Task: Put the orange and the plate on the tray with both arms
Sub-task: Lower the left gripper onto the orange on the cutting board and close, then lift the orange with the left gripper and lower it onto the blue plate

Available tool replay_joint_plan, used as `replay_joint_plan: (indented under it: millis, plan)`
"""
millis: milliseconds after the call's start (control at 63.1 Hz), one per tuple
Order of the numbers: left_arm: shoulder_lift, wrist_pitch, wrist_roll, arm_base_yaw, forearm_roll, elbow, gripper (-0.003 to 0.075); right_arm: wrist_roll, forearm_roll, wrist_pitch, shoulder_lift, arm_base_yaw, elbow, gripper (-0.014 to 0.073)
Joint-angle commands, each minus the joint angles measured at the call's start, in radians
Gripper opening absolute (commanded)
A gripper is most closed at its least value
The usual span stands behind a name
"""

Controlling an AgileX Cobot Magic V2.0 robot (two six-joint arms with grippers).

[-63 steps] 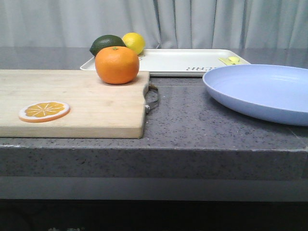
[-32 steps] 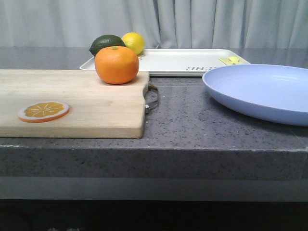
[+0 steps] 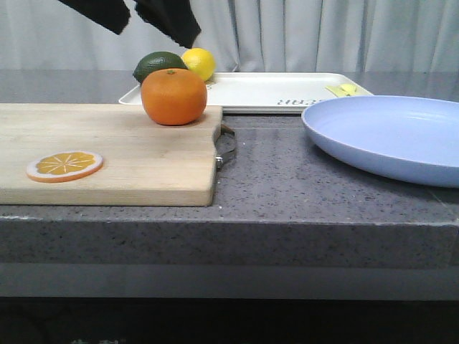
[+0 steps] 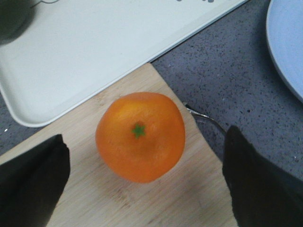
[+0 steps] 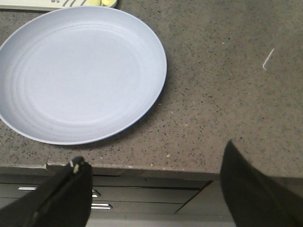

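Observation:
The orange point(image 3: 173, 96) stands on the far right corner of a wooden cutting board point(image 3: 129, 150). My left gripper point(image 3: 158, 36) is open, high above the orange and just in front of it. In the left wrist view the orange point(image 4: 140, 136) lies between the open black fingers point(image 4: 33, 179) of the left gripper point(image 4: 144, 142), untouched. The lavender-blue plate point(image 3: 387, 136) lies on the counter at the right. In the right wrist view the right gripper point(image 5: 154, 153) is open and empty, over the counter's front edge, near the plate point(image 5: 80, 71). The white tray point(image 3: 272, 89) lies behind the board.
A flat orange slice point(image 3: 64, 165) lies on the board's near left. A lemon point(image 3: 199, 63) and a dark green avocado point(image 3: 158, 64) sit at the tray's left end, a small yellow piece point(image 3: 344, 89) at its right. A metal handle point(image 3: 228, 147) sticks out of the board.
My left gripper has come into the top of the front view above the orange. The orange, plate and tray have not moved.

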Motion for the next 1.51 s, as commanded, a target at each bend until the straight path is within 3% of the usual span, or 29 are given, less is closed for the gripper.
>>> replay_joint_plan:
  millis: [0, 285, 824, 1109, 1268, 1490]
  plan:
    - [0.025, -0.044, -0.001, -0.017, -0.014, -0.078, 0.0634, -0.010, 0.000, -0.069, 0.015, 0.000, -0.035, 0.0570]
    - [0.151, -0.025, -0.001, -0.015, -0.003, -0.152, 0.0634, -0.010, 0.000, -0.067, 0.015, 0.000, -0.035, 0.0570]
    - [0.193, 0.035, -0.008, -0.013, 0.026, -0.152, 0.0627, -0.010, 0.000, -0.067, 0.015, 0.000, -0.035, 0.0570]
    - [0.193, 0.070, -0.008, -0.013, 0.041, -0.157, 0.0432, -0.010, 0.000, -0.067, 0.015, 0.000, -0.035, 0.0570]
    - [0.193, 0.148, -0.008, -0.019, 0.022, -0.240, 0.0425, -0.010, 0.000, -0.067, 0.015, 0.000, -0.035, 0.0570]
    - [0.208, 0.175, -0.008, -0.120, 0.019, -0.377, 0.0425, -0.010, 0.001, -0.068, 0.015, 0.000, -0.035, 0.0570]
